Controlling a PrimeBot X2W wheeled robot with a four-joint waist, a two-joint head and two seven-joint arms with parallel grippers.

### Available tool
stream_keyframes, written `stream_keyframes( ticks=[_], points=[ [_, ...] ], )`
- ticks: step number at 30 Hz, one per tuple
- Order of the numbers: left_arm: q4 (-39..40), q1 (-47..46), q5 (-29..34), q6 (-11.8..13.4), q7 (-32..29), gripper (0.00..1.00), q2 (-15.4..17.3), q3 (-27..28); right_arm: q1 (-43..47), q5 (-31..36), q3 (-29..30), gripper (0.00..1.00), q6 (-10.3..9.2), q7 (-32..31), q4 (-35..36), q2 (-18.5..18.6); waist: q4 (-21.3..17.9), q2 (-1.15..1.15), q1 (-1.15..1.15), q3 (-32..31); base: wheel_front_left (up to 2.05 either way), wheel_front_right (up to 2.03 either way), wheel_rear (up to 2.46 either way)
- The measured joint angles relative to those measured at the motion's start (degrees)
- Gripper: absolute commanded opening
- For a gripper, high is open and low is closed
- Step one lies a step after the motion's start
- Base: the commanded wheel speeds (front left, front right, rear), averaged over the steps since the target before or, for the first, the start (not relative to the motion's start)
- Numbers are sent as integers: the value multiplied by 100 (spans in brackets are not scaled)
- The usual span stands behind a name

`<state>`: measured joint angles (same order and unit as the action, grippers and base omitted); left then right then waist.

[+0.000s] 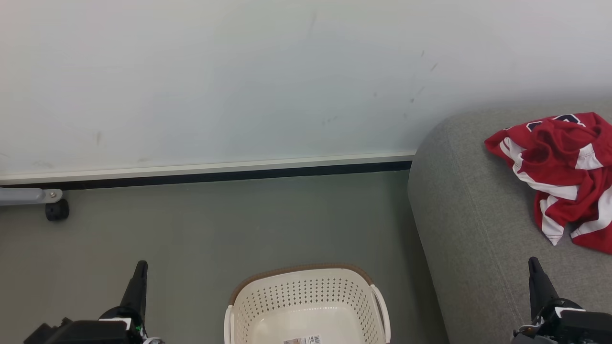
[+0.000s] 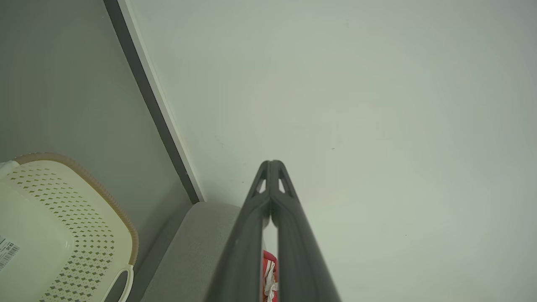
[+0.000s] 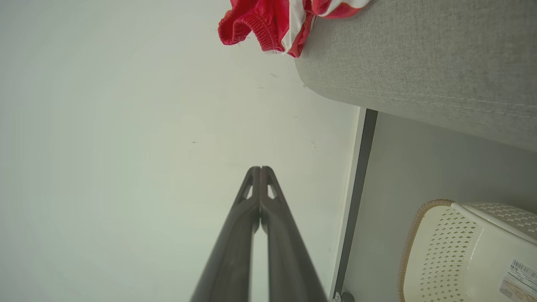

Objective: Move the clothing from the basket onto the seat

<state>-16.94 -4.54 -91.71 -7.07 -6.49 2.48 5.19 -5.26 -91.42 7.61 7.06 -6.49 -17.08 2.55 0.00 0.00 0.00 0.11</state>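
The red clothing with white stripes lies crumpled on the grey seat at the right; it also shows as clothing on the seat and as a sliver of clothing behind my left fingers. The cream basket with a brown rim stands on the floor at the bottom centre, holding nothing but a label; the basket and basket appear in both wrist views. My left gripper is shut and holds nothing, left of the basket. My right gripper is shut and holds nothing, over the seat's front.
A pale wall with a white and black skirting runs behind the grey floor. A grey leg with a black caster stands at the far left by the wall.
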Motion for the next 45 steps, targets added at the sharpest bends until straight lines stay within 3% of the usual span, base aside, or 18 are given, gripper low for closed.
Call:
stream_keyframes(
  ticks=[45],
  points=[
    [2,0,0,0,0,0,-1,0,0,0,0,0,0,0,2,-1,0,0,0,1,0,0,0]
  ],
)
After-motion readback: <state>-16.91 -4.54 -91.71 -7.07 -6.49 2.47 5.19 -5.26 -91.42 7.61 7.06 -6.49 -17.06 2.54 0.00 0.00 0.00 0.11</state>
